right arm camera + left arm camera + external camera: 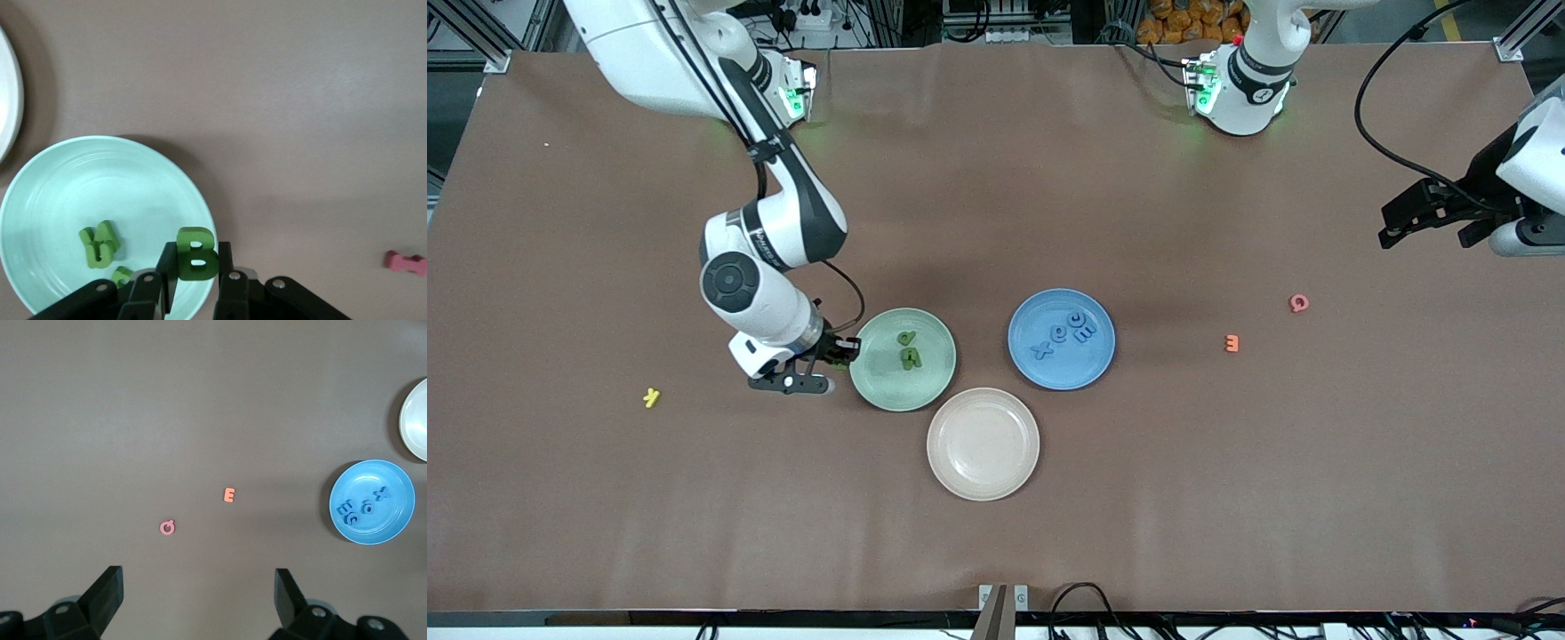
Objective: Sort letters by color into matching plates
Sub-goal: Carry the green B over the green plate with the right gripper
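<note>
The bench point(996, 178) carries three plates close together, and the green plate point(903, 359) serves as the landmark here. The blue plate point(1062, 339) sits beside it toward the left arm's end; the beige plate point(983, 443) lies nearer the front camera than it and holds nothing.

The right claw point(838, 349) hangs over the green plate's rim at the right arm's end, shut tight on a green B point(196, 253). The left claw point(199, 600) waits with its jaws wide apart and nothing in them, well away from the green plate, past the blue one.

Judging progress: the blue letters point(1064, 332), four of them, all lie in the blue plate, so that colour looks finished. Two or three green letters point(909, 350) already lie in the green plate, though the exact count is hard to tell, and the B seems about to join them.

Left on the bench: an orange letter point(1232, 343) and a pink one point(1299, 303) past the blue plate, a yellow one point(651, 397) out toward the right arm's end, and a pink piece point(405, 263) seen only in the right wrist view
</note>
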Motion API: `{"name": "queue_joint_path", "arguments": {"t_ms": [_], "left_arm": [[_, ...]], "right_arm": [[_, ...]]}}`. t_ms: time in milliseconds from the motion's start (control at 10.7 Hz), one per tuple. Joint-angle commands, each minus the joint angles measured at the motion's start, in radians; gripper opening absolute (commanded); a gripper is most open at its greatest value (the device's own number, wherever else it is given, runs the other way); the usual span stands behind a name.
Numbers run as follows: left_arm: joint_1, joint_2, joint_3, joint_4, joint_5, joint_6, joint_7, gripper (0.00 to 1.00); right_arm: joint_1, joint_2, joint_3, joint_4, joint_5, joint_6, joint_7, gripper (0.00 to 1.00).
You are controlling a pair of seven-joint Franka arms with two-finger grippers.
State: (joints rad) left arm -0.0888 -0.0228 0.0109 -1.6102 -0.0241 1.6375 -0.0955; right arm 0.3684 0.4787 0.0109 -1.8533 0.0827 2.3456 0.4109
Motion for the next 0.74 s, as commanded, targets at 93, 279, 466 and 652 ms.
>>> {"name": "queue_joint_path", "arguments": {"t_ms": [93, 279, 466, 652], "left_arm": [[0.011, 0.020, 0.006, 0.021, -0.027, -0.004, 0.020, 1.00], [0.011, 0.020, 0.006, 0.021, -0.025, -0.004, 0.020, 1.00], [0.011, 0.020, 0.006, 0.021, -0.025, 0.002, 0.020, 1.00], [0.011, 0.021, 0.008, 0.021, -0.025, 0.002, 0.020, 1.00]], "right_arm": [[0.047, 0.050, -0.003, 0.054, 0.015, -0.014, 0.098, 0.07], [0.050, 0.054, -0.003, 0.054, 0.015, -0.014, 0.108, 0.08], [0.057, 0.058, -0.002, 0.054, 0.017, -0.014, 0.114, 0.08], [0.057, 0.058, 0.010, 0.054, 0.016, -0.014, 0.129, 0.76]]}}
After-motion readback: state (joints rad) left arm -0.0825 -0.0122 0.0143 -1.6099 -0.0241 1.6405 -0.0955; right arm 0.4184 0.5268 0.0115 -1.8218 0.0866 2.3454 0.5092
